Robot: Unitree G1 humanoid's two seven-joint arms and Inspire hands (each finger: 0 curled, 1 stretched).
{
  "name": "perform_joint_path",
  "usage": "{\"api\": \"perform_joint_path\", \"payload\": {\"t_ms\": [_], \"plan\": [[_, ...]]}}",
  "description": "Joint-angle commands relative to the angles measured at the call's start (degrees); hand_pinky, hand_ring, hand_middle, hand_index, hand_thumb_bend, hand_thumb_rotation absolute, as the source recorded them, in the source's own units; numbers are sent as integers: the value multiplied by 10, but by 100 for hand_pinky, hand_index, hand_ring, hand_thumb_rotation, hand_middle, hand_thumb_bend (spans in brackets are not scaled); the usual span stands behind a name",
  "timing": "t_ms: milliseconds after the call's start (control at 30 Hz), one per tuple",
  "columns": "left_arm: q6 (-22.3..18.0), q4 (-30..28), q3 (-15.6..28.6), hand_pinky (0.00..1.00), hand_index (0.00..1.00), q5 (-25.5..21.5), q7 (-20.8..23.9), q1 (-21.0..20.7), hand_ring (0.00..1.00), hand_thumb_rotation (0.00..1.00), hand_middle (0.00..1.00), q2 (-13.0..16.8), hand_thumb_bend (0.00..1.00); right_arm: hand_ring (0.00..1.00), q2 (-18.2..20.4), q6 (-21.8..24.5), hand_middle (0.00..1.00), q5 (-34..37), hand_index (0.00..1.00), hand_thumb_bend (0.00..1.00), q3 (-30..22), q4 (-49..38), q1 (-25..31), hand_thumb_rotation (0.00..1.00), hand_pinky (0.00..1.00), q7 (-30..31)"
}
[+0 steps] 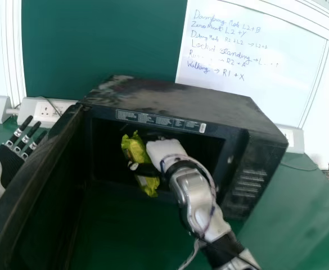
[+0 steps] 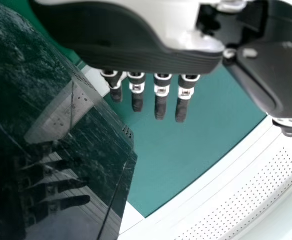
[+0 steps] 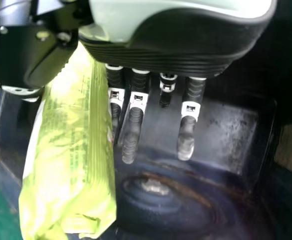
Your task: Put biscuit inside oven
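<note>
Black, box-shaped metal oven (image 1: 181, 107) on green worktop (image 1: 299, 219), dark door (image 1: 37, 185) open. Yellow-green plastic biscuit packet (image 1: 135, 151) at oven mouth, pinched between thumb and slightly bent fingers (image 3: 132, 130) of right hand (image 1: 165, 151). Left hand (image 1: 5, 163) near door's outer face, fingers straight, nothing held.

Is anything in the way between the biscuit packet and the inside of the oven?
Nothing visible stands in the way. The right hand holds the biscuit packet at the mouth of the oven, and the door is swung open to the robot's left, beside the path rather than across it.
</note>
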Motion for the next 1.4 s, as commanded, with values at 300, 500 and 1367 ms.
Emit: {"api": "perform_joint_path", "payload": {"t_ms": [300,500,1367], "plan": [[-6,-6,-2,100,90,-9,6,4,100,60,95,3,9,42,12,30,44,46,51,53,10,61,-33,0,37,-55],[-6,-6,-2,100,93,-8,2,5,100,60,98,3,9,47,26,53,46,83,50,53,5,94,-49,0,40,-78],[-9,-5,-3,100,95,-16,5,9,100,55,99,5,12,66,46,41,63,199,49,52,15,297,-157,9,54,-200]]}}
